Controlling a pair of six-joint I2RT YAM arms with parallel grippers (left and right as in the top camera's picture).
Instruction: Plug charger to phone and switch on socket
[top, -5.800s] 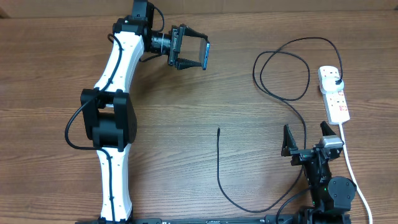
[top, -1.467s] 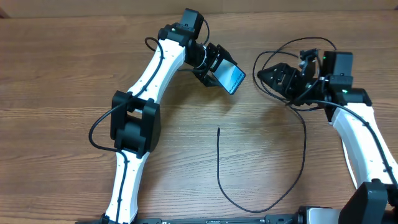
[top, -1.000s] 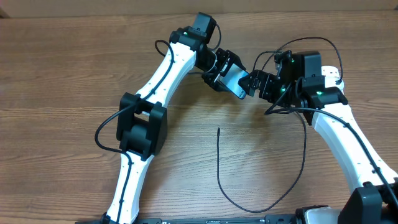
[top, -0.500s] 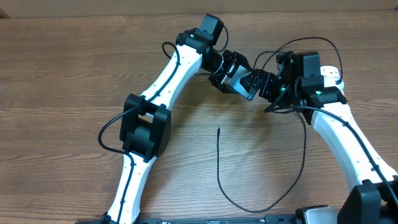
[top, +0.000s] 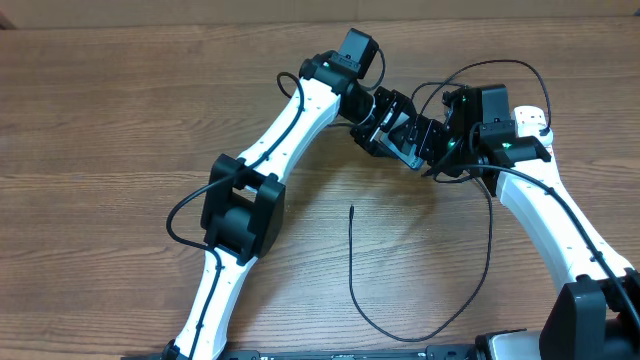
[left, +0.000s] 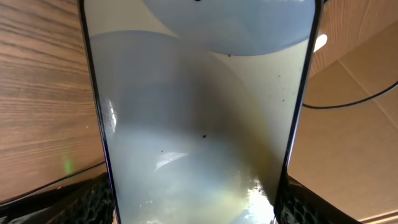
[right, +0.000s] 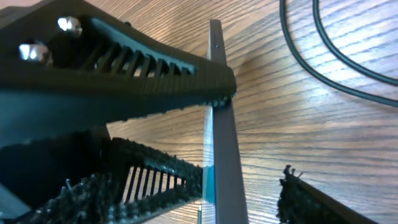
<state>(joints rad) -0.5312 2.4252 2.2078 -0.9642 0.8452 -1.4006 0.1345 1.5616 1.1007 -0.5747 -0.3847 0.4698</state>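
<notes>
Left gripper (top: 390, 125) clamped across slim blue-lit black-edged smartphone (left: 199, 124), held above brown wooden table (top: 100, 150). Right gripper (top: 428, 146) jaws apart, straddling smartphone's thin edge, no grip yet. Risks: left lets go early, smartphone drops; 2 finger sets clash; off-centre pinch twists smartphone.

The left arm (top: 300, 110) reaches diagonally up and right across the surface, its wrist bent down toward the middle. The left gripper (top: 397, 134) is clamped on the phone (left: 199, 124), 1 finger on each long side. The right arm (top: 545, 215) arches up and turns left. The right gripper (top: 426, 147) meets the left one tip to tip, its fingers (right: 305, 193) spread on either side of the phone's edge.
</notes>
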